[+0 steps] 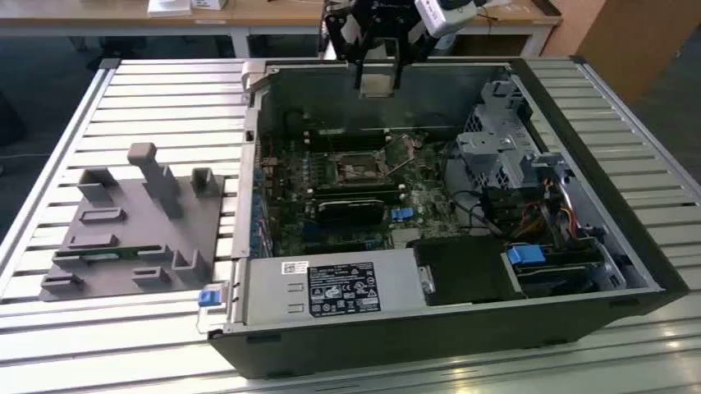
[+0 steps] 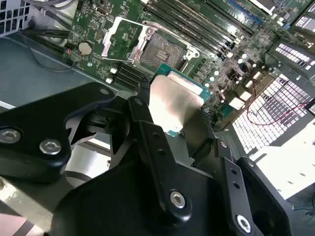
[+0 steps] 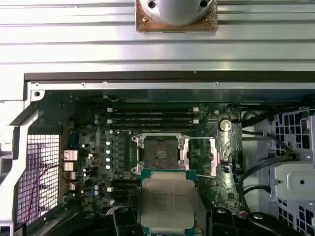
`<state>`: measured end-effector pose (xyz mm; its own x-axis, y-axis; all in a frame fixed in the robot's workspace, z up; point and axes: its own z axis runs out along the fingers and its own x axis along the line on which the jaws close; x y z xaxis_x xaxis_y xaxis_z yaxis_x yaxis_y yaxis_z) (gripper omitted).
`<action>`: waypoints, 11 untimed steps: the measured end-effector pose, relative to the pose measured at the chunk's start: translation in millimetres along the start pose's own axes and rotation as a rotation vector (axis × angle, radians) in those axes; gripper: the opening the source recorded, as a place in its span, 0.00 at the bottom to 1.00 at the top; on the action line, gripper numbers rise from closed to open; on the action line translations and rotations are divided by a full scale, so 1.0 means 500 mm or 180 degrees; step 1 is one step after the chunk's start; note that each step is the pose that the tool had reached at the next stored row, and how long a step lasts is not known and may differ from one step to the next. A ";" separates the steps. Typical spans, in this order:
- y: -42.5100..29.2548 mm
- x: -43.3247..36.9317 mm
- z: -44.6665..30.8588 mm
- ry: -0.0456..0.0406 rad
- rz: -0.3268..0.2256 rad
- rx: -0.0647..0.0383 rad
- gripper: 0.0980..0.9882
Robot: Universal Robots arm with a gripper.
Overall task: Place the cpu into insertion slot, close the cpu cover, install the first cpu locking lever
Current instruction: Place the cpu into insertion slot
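CPU [image 2: 174, 105], a thin square chip with a smooth, pale silver metal face and a green border, sits clamped between my gripper [image 2: 174, 118]. My two black, matte fingers [image 2: 142, 105] press against opposite edges of the chip, so the gripper is closed on it. The face is flat and slightly shiny. In the first wrist view the CPU [image 3: 167, 206] shows faint markings on its lid, which I cannot make out.

In the exterior view my gripper [image 1: 376, 78] hangs above the open computer case [image 1: 438, 336], holding the CPU [image 1: 376, 84] in the air, well apart from the board beneath.

Below the chip lies the insertion slot [image 3: 160, 152], a small square socket with a dark centre and a thin silvery rim. It is bare. The CPU cover [image 3: 212, 156], a thin silvery frame with a large window cut-out, is swung open and lies just beside the slot. In the second wrist view the cover [image 2: 132, 24] stands tilted up next to the insertion slot [image 2: 165, 46].

Around the socket spreads the green motherboard [image 3: 88, 147], dense with small parts. Long narrow black memory slots [image 3: 152, 118] run past it, and a round silver coin battery [image 3: 225, 124] sits near the cover.

The black metal case rests on a ribbed, pale metal table [image 1: 164, 98]. On the exterior view's left stands a grey fixture plate [image 1: 131, 230] with blocky uprights.
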<state>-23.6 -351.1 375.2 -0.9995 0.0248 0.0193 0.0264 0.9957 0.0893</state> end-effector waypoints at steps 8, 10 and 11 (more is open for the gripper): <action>0.000 0.000 0.000 -0.0001 0.0012 0.0000 0.48; 0.000 0.000 0.000 -0.0005 0.0052 -0.0001 0.48; 0.000 0.000 0.000 -0.0007 0.0084 -0.0001 0.48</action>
<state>-23.5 -351.1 375.1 -0.9985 0.0514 0.0194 0.0529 0.9946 0.0890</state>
